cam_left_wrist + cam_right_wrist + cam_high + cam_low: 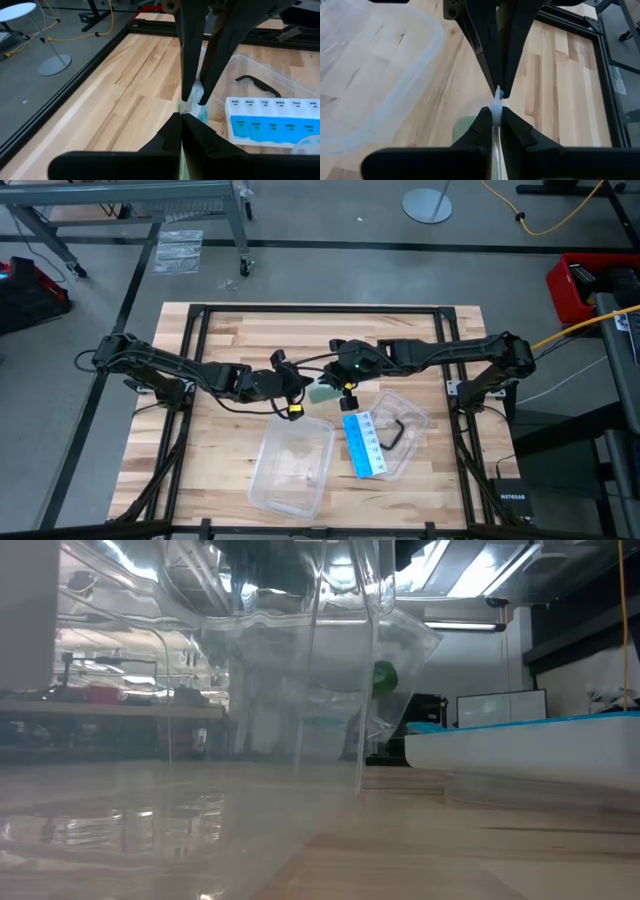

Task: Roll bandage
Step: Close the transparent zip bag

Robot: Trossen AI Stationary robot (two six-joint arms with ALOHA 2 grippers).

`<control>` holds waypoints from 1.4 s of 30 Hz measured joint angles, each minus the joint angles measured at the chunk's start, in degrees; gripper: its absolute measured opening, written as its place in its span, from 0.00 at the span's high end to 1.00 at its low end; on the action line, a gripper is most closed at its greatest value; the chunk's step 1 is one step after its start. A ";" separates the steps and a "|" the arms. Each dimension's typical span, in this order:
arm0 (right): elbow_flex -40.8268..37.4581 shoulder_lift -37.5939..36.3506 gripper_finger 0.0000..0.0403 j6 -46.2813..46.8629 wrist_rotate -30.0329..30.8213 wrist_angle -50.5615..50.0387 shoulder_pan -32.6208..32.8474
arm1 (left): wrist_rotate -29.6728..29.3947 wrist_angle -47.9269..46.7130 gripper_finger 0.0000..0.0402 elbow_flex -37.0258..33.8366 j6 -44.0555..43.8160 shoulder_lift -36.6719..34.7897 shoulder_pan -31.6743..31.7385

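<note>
Left gripper: the left gripper point(297, 392) sits near the middle of the desk point(220, 350), fingers pressed together on the thin edge of a clear plastic wrapper point(496, 102).
Right gripper: the right gripper point(343, 389) faces it tip to tip, also near the desk's middle, pinching the same clear wrapper from the opposite side; in the right wrist view the pale film stands up between both pairs of dark fingertips point(487, 117).
Bandage: the bandage point(323, 393) shows as a green patch between the two grippers in the high view; in the low view a dark green bit of it point(384, 679) shows through the crinkled wrapper, above the desk surface. Whether it is flat or rolled cannot be told.
Clear container: a clear plastic container point(292, 464) lies toward the near edge of the desk, below the left gripper in the high view.
Pill organiser: a blue-and-white pill organiser point(363, 444) with day labels lies beside that container, resting on the rim of a second clear tray point(405, 408).
Black item: a small black angled piece point(393, 430) lies inside the second tray.
</note>
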 joint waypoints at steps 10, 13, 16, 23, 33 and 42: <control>7.17 -0.32 0.95 -1.31 -0.06 -5.23 0.00 | 0.01 0.67 0.99 0.05 0.58 -0.02 0.02; 9.22 -0.32 0.95 -1.31 -0.06 -6.98 0.00 | -0.01 0.93 0.99 0.07 1.25 -0.02 0.06; 10.51 -0.32 0.95 -1.31 -0.06 -9.07 0.00 | 0.01 0.59 0.99 0.07 1.65 -0.03 0.38; 10.90 -0.32 0.95 -1.32 -0.08 -12.00 0.00 | 0.03 0.11 0.99 0.07 0.77 -0.02 3.09; 10.67 -0.32 0.95 -1.31 -0.03 -13.72 0.00 | 0.09 0.80 0.99 0.06 1.38 -0.02 7.15; 10.67 -0.32 0.95 -1.31 -0.09 -13.76 0.00 | -0.07 -1.25 0.79 0.01 1.01 2.19 10.07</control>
